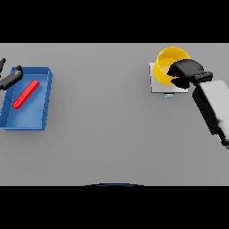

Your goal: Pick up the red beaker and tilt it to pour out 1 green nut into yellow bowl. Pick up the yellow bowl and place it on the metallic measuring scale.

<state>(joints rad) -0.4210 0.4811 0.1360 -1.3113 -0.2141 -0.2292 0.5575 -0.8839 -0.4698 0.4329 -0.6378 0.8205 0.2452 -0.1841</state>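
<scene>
Right robot hand (185,71) curled on yellow bowl (166,62) rim, bowl on scale (156,87) (far edge), left robot hand (10,79) unclear.

I see yellow bowl (166,65) upright on metallic scale (156,86), far right. Red beaker (25,94) lies flat, diagonal, inside blue tray (39,121) at left.

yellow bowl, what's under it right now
The yellow bowl sits on the metallic scale, whose plate shows around its base. The right hand covers the bowl's right side, so its contents cannot be seen.
</scene>
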